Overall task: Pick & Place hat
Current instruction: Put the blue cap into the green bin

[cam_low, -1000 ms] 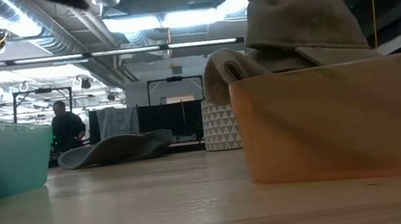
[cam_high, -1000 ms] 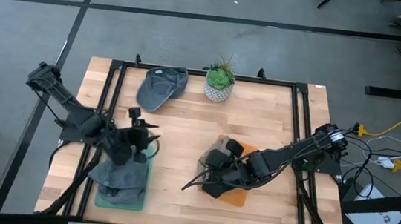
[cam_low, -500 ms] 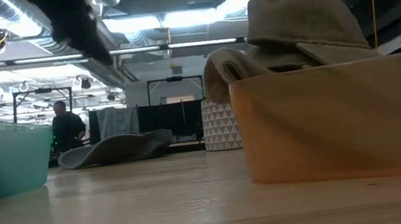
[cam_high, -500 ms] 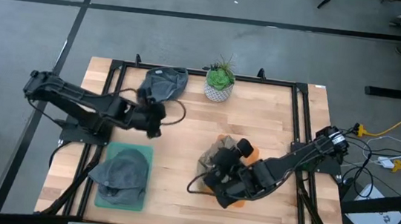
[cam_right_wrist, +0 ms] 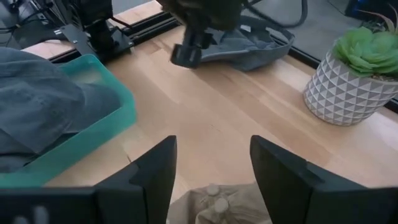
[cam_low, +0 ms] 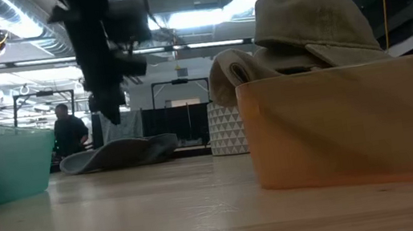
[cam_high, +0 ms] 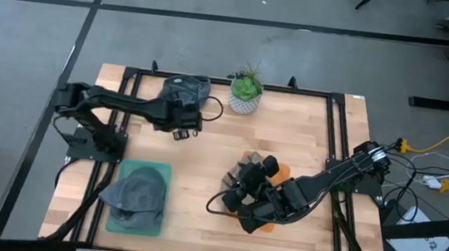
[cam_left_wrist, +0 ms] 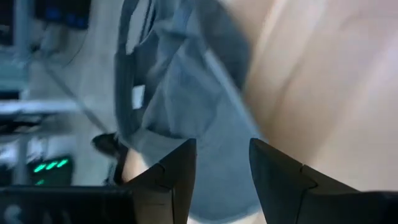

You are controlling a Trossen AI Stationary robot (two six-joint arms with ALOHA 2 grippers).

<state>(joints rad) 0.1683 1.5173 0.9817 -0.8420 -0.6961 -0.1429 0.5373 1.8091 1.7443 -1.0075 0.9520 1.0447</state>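
Note:
A grey hat (cam_high: 184, 92) lies flat on the wood at the table's far left side, also seen in the low view (cam_low: 119, 154). My left gripper (cam_high: 180, 131) hovers open just on its near side, fingers slanting down toward the hat (cam_left_wrist: 180, 93). A second grey hat (cam_high: 138, 192) rests in the teal tray (cam_high: 162, 173). A tan hat (cam_low: 299, 21) sits heaped in the orange tray (cam_low: 354, 127). My right gripper (cam_right_wrist: 211, 168) stands open above the tan hat (cam_right_wrist: 217, 205), with nothing between its fingers.
A green plant in a white patterned pot (cam_high: 246, 94) stands at the far edge, right of the loose grey hat. A black frame (cam_high: 337, 129) runs around the tabletop. Bare wood lies between the two trays. A person (cam_low: 70, 135) shows in the room behind.
My left gripper has swung from above the teal tray toward the table's far edge and sunk, tipping downward, until it hangs beside the loose grey hat. The hat in the teal tray stays where it was. My right gripper has turned about its wrist above the orange tray.

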